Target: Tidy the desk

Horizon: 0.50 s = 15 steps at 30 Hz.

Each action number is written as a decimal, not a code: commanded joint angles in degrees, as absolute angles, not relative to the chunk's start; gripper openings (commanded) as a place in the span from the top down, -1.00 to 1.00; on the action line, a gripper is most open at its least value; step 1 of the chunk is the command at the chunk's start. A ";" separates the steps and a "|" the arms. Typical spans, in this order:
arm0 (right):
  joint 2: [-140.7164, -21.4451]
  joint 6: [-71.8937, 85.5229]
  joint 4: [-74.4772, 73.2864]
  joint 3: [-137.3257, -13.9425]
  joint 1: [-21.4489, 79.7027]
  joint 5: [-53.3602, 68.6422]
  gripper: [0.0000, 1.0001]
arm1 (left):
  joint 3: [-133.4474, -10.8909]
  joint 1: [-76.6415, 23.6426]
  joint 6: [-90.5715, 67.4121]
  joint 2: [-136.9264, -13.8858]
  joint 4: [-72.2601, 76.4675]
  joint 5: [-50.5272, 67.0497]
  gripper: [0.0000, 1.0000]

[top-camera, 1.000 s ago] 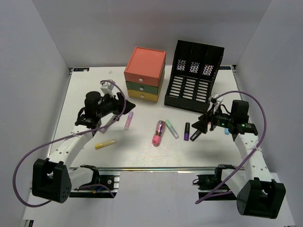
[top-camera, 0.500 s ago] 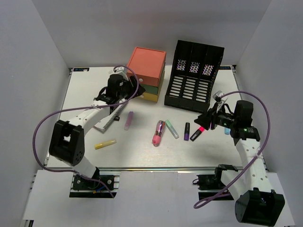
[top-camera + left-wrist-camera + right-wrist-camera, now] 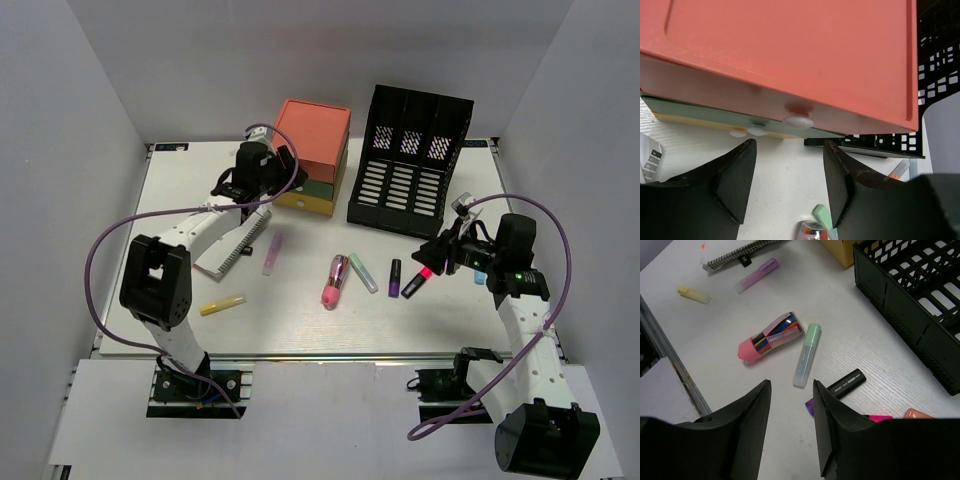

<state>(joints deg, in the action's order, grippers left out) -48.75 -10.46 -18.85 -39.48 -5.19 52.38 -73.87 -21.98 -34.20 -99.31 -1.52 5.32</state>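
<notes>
White rectangular desk (image 3: 300,320), near-edge metal rail (image 3: 330,354).

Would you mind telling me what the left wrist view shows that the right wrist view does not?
Only the left wrist view shows the orange drawer and the white drawer knobs. Only the right wrist view shows the yellow highlighter, the lilac highlighter and the black marker. Both show the black file rack, the green highlighter, the pen case and the white desk.

Drawer box (image 3: 790,55) blocks the path just ahead of the left gripper (image 3: 789,150).
</notes>
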 commanded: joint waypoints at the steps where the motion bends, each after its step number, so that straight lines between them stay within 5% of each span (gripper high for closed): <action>1: -48.78 -10.02 -16.79 -39.29 -5.54 52.03 0.10 | -76.99 -22.24 -33.40 -99.40 -2.20 4.92 -0.30; 15: -48.69 -10.11 -16.26 -38.76 -5.63 51.59 0.13 | -81.03 -21.71 -31.73 -102.21 -3.34 4.48 -0.15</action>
